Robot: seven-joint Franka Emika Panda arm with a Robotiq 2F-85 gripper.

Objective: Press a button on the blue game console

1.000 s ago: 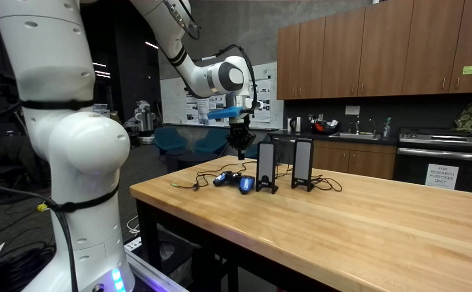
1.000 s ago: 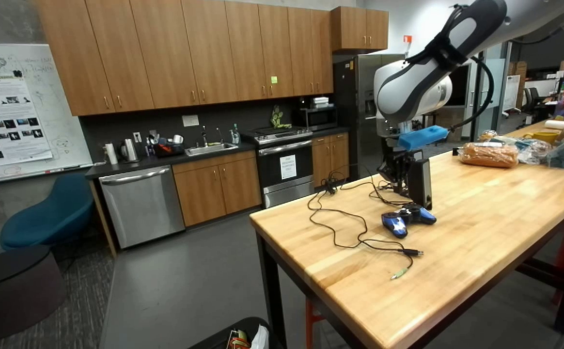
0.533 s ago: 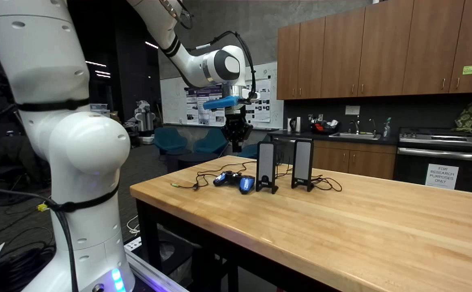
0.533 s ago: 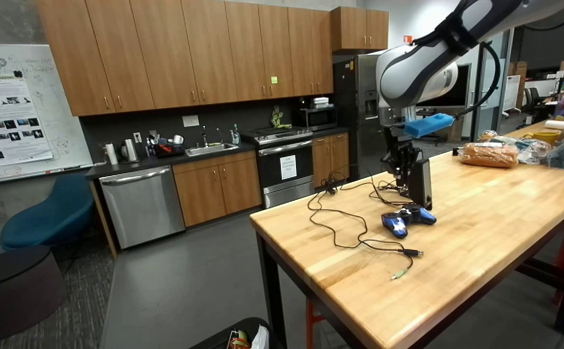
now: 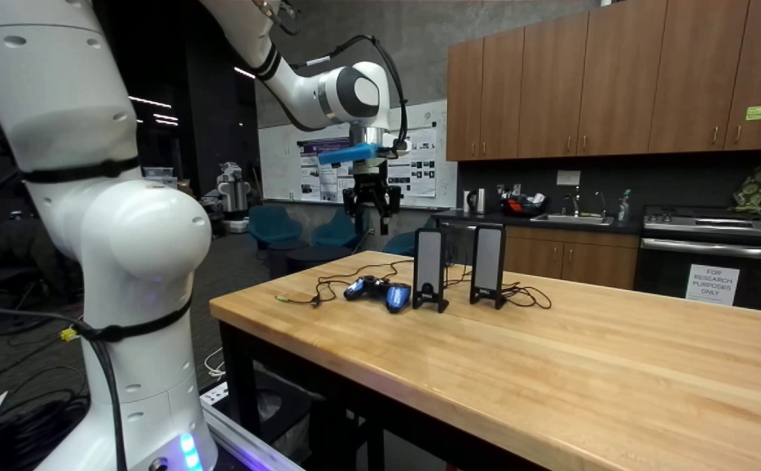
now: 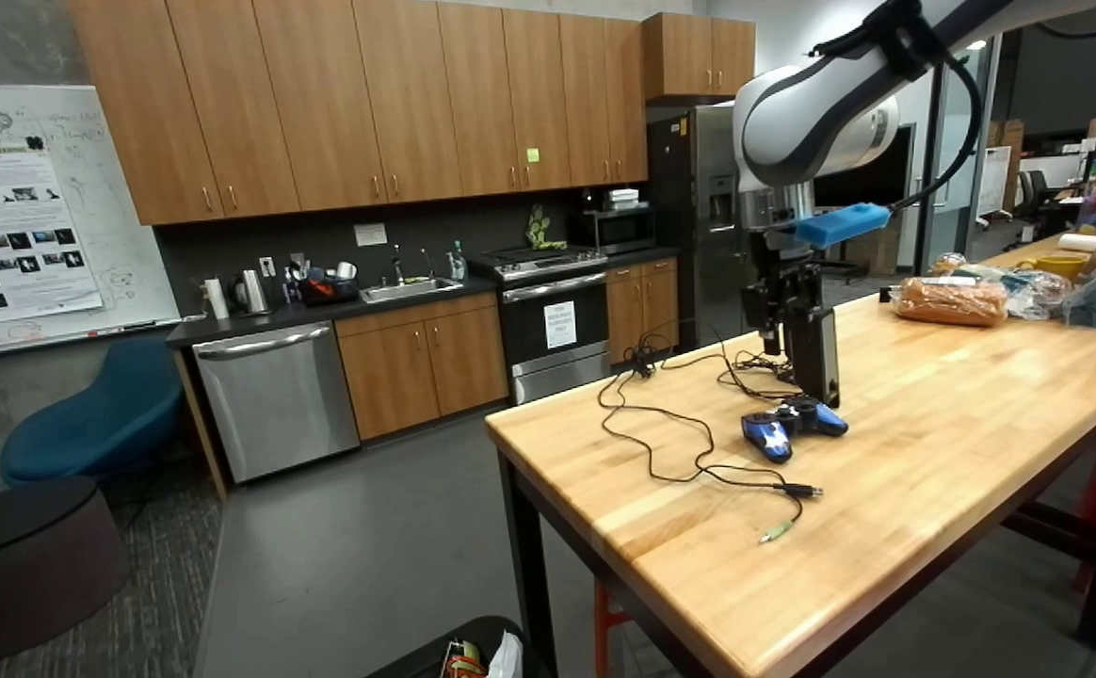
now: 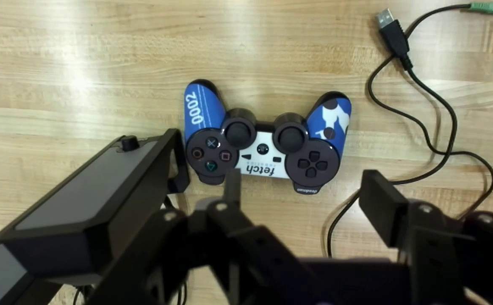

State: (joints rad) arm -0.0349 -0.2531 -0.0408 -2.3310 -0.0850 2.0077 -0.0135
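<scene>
The blue game console is a blue and black game controller [image 7: 263,163] lying flat on the wooden table, its buttons and thumbsticks facing up in the wrist view. Both exterior views also show the controller [image 5: 397,297] [image 6: 766,437]. Above the table, higher than the controller and apart from it, hangs my gripper [image 7: 302,188]. Its fingers [image 7: 382,207] stand wide apart, with only bare wood, a cable and the controller's near edge showing far below between them. In an exterior view the gripper [image 5: 372,224] likewise has spread fingers holding nothing.
Two upright black speakers [image 5: 429,261] [image 5: 488,261] stand close beside the controller; one speaker [image 7: 90,186] nearly touches it in the wrist view. Thin black cables [image 6: 670,478] wind over the table [image 6: 727,584]. A bagged loaf [image 6: 953,301] lies farther along.
My gripper has risen from lower over the table and shifted a little to the left in an exterior view. Its fingers went from shut to spread. The controller and speakers have not moved.
</scene>
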